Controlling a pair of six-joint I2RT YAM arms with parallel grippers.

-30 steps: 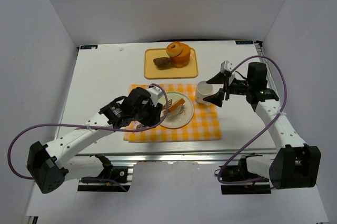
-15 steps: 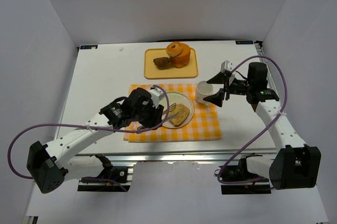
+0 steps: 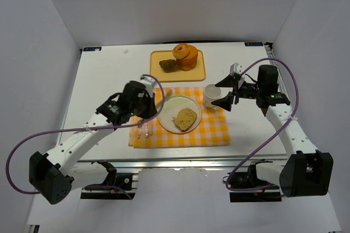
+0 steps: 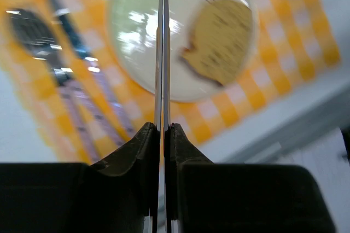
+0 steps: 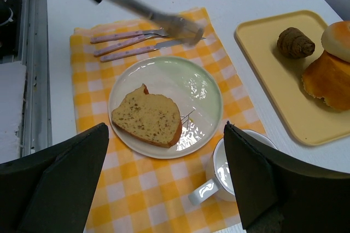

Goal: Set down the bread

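Yellow-checked cloth (image 3: 214, 132) covers the table's near middle. Over its left part, the left gripper (image 4: 163, 129) is clenched on thin metal tongs (image 5: 142, 7), whose blades are pressed together and hang above the cutlery (image 5: 128, 44). To the right, the bread (image 3: 185, 118) lies flat on the pale plate (image 3: 171, 106), on its near right part. A white mug (image 3: 211, 95) stands beside it. Farthest right, the right gripper (image 3: 228, 88) is spread wide, grasping nothing.

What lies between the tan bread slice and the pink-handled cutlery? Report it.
Right wrist view: only bare pale-green plate and a strip of yellow checked cloth lie between the tan bread slice and the pink-handled cutlery.
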